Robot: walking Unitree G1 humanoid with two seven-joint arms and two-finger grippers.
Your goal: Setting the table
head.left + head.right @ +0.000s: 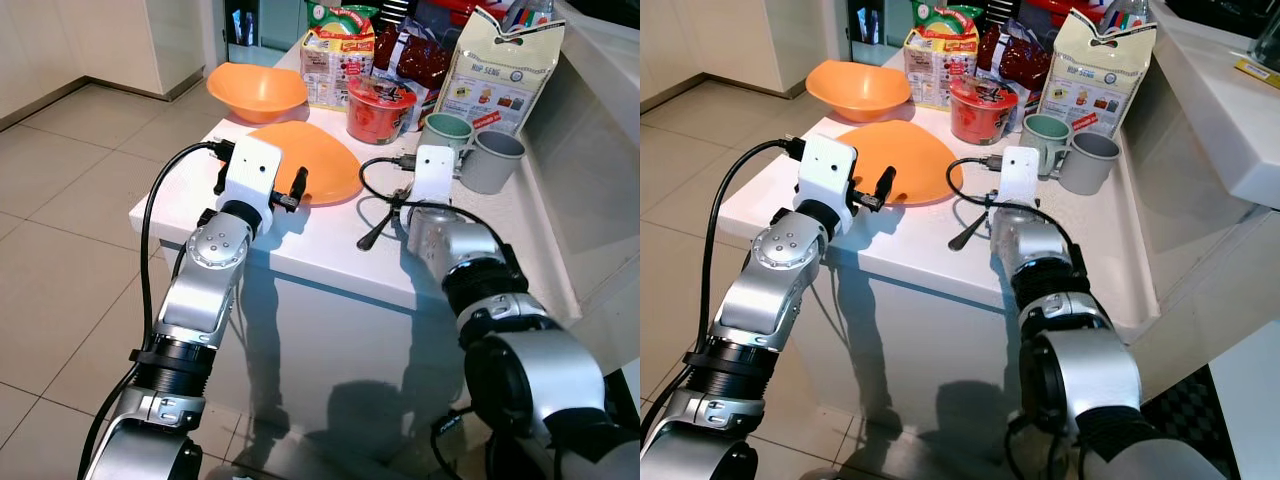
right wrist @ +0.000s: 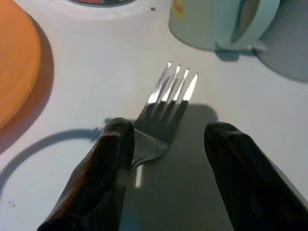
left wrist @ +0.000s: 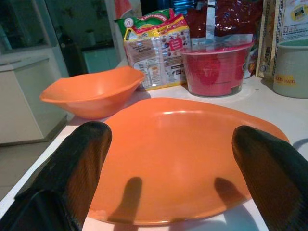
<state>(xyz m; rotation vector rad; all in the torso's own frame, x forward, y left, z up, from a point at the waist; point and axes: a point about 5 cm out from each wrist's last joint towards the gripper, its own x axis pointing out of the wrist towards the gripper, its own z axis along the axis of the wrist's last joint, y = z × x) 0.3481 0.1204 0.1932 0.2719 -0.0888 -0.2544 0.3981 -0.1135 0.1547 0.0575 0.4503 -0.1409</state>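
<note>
The white bench (image 1: pixel 330 250) stands on a tiled floor (image 1: pixel 60 200) and carries everything. At its far end are a tall cream bag (image 1: pixel 505 70), a packet of noodles (image 1: pixel 337 60) and a dark red bag (image 1: pixel 415 55). An orange bowl (image 1: pixel 256 90) sits at the far left corner. Nearer lies a wide orange plate (image 1: pixel 315 160), flat on the bench, with a red tub (image 1: pixel 380 108) just behind it. To the right of the tub stand a pale green mug (image 1: pixel 445 132) and a grey mug (image 1: pixel 492 160), touching each other.

The left tool (image 3: pixel 168 173) hovers at the near edge of the plate, its two black fingers (image 3: pixel 72 168) spread wide with nothing between them.

The right tool (image 2: pixel 166 159) is low over the bench between the plate and the mugs, fingers apart. A fork (image 2: pixel 166 113) lies flat on the bench between them, tines toward the green mug; its neck is right at one finger (image 2: pixel 108 168), though a grip cannot be told.
</note>
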